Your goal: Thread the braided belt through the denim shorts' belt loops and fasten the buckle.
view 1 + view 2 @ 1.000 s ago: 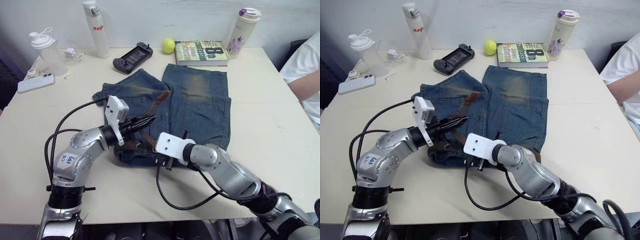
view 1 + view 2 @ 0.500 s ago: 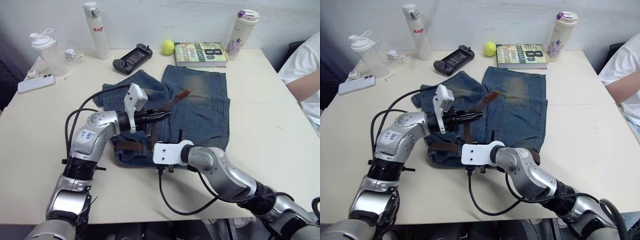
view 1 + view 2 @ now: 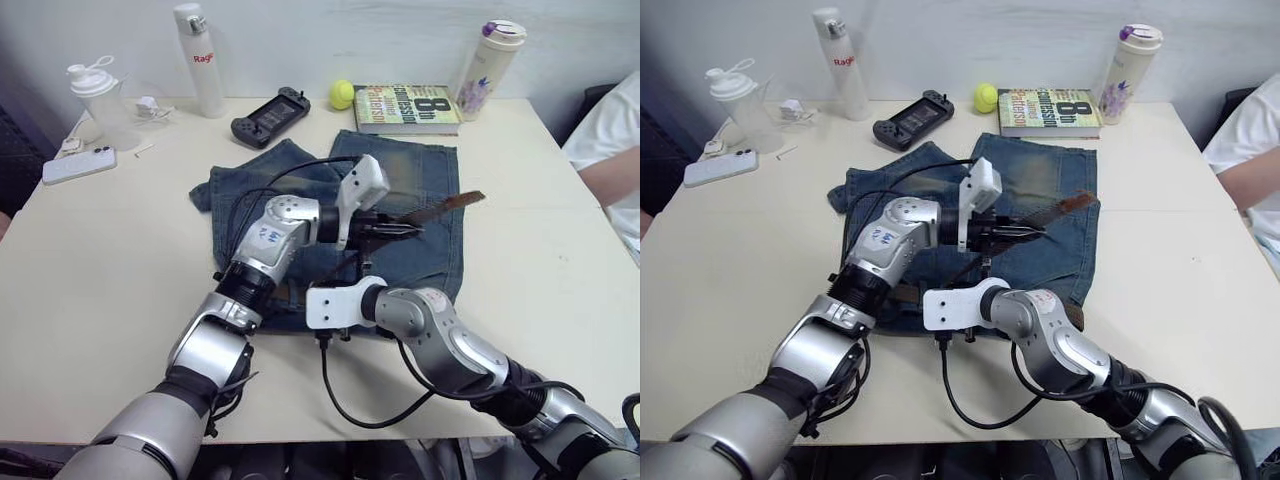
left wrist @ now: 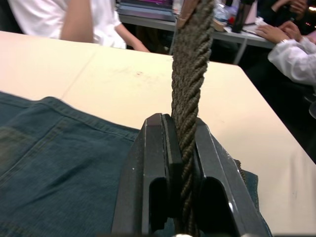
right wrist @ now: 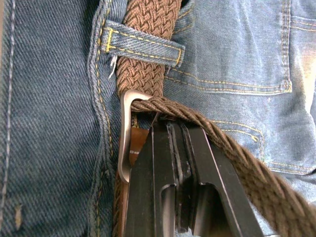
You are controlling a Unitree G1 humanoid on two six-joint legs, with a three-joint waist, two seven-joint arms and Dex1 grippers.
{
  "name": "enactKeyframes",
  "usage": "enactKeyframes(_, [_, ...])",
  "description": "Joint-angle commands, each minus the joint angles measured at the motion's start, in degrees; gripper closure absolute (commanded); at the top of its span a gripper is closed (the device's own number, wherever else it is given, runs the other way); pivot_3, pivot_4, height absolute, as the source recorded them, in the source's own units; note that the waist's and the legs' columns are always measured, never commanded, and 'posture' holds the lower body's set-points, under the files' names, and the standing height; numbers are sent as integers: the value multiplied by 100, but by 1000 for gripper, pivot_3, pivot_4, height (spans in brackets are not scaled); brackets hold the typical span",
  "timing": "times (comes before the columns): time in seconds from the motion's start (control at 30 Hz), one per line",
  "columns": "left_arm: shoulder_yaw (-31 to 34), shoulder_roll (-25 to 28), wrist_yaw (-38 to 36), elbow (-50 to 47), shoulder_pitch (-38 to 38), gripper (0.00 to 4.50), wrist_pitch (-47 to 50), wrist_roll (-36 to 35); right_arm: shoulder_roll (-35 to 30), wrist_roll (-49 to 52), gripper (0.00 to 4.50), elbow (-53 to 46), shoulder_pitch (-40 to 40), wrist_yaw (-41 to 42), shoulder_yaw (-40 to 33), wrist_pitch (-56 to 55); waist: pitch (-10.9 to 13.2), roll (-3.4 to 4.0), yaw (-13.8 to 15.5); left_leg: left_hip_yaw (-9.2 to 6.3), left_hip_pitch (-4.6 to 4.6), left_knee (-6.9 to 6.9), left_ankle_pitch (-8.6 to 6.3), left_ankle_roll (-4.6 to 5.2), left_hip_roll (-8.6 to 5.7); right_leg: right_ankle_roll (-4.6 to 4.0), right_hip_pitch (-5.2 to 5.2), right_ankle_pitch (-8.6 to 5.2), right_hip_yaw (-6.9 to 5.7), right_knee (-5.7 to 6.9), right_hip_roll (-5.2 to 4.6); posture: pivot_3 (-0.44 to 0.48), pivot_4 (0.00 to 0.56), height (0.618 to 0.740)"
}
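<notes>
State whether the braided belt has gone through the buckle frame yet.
Through. In the right wrist view, the braided belt passes the silver buckle frame; the left hand grips its free end.

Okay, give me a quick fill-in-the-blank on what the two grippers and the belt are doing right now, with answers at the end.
1. The left gripper is shut on the braided ____.
2. The belt's tan tip hangs over the denim ____.
3. In the right wrist view, the strap passes through the metal ____.
4. Beyond it, the belt runs under a denim belt ____.

Answers: belt; shorts; buckle; loop
</notes>
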Motion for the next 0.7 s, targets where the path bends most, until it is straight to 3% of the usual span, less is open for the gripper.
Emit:
enactKeyframes(0.03, [173, -691, -149, -68, -819, 4500, -603, -153, 146, 112, 4483, 528, 387, 635, 579, -114, 0, 0, 11, 0, 0, 0, 0, 0, 0, 0, 0, 0, -1, 0, 1, 0, 150, 740])
enactKeyframes(0.47, [290, -1349, -457, 401, -1201, 4500, -904, 64, 413, -283, 4483, 733, 487, 922, 385, -601, 0, 0, 1, -3, -4, 0, 1, 3, -6, 2, 0, -1, -3, -2, -4, 0, 150, 740])
enactKeyframes(0.7, [360, -1287, -463, 419, -1059, 4500, -960, 150, 539, -440, 4483, 802, 603, 1035, 204, -681, 0, 0, -2, -4, -3, 0, 1, 3, -6, 2, 1, -1, -4, -1, -4, 0, 150, 740])
